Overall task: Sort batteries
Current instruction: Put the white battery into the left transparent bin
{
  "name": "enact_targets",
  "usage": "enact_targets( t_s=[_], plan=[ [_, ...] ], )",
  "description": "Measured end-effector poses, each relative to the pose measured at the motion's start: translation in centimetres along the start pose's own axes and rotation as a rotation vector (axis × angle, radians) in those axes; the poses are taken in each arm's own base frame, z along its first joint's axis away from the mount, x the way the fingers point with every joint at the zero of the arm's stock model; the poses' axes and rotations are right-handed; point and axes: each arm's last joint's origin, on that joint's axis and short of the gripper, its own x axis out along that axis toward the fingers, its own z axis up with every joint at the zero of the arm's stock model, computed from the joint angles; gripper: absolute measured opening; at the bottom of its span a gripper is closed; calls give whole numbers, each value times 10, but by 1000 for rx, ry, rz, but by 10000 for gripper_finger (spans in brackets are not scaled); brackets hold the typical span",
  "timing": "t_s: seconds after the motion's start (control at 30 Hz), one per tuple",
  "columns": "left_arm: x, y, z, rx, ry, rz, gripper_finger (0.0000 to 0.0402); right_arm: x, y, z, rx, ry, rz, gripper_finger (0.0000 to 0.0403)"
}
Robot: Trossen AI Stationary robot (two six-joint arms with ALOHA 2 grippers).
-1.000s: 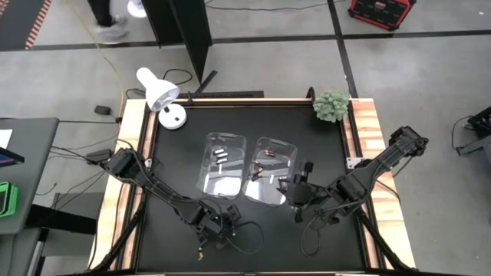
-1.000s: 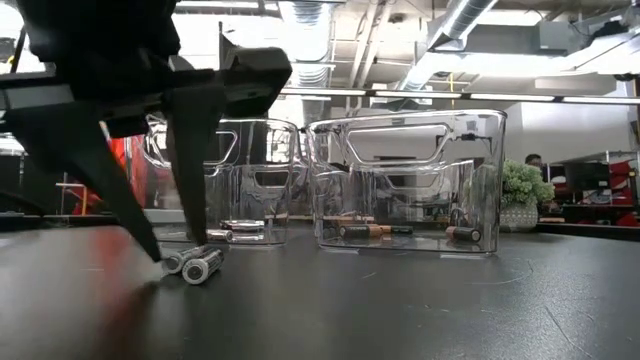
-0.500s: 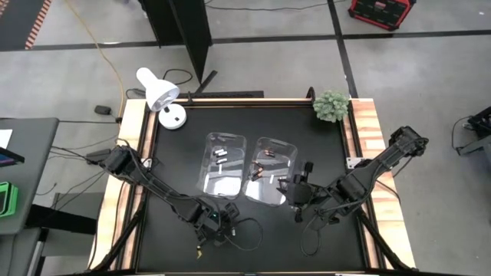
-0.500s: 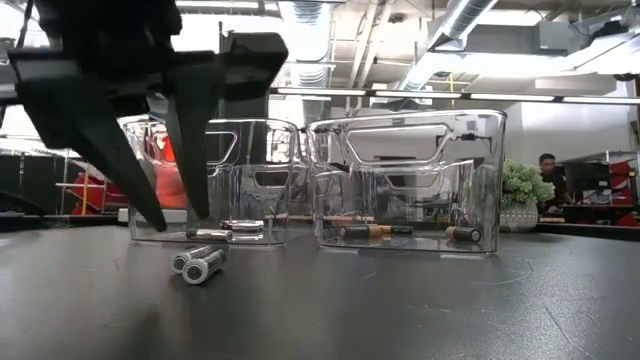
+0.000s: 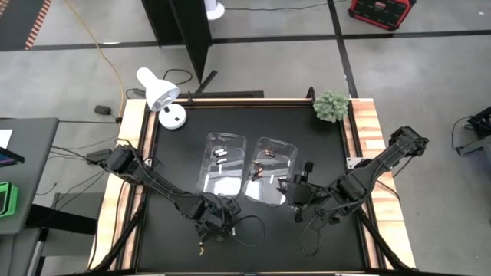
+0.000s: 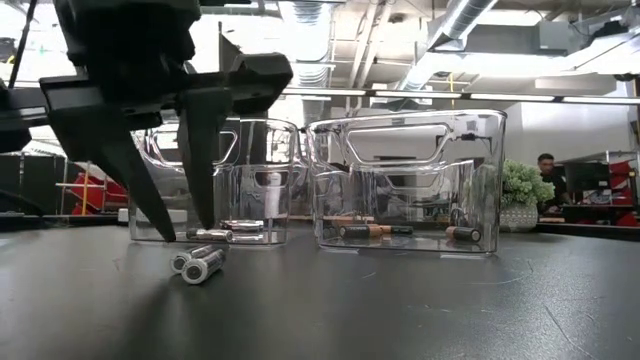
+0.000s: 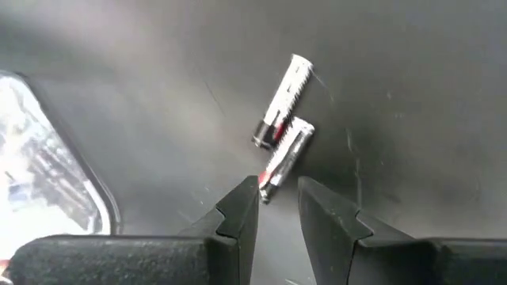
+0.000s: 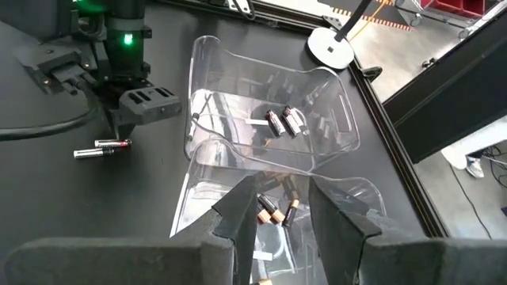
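Left gripper (image 6: 185, 235) has lifted off the mat and drifted toward the left bin (image 6: 215, 180) since a second ago; before that its tips touched the table at the two loose batteries (image 6: 198, 264). Now fingers spread, gripping nothing, tips above and just behind that pair. The pair lies side by side on the black table (image 5: 176, 153), in front of the left bin, unmoved.

Left bin holds silver-white batteries (image 5: 221, 156). Right bin (image 6: 408, 180) touches it and holds dark, copper-ended batteries (image 6: 365, 230).

White desk lamp (image 5: 159, 93) at far left corner; small green plant (image 5: 331, 105) at far right corner.

Right gripper (image 8: 282, 207) unchanged: hovers over the right bin's near end, fingers apart, empty. Person visible in room behind, far right.
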Motion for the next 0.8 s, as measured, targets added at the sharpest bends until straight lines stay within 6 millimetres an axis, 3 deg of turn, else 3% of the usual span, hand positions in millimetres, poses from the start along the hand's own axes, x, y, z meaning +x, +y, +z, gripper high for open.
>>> enact_targets(
  t_s=[0.17,0.5,0.8],
  plan=[
    [0,1,1,8,-29,-20,88,0,0,0,-1,0,0,132],
    [19,-4,-1,21,-23,-91,87,0,0,0,-4,1,-1,132],
    [20,-5,-3,-1,-6,-106,87,1,-1,0,-2,1,-3,132]
  ],
)
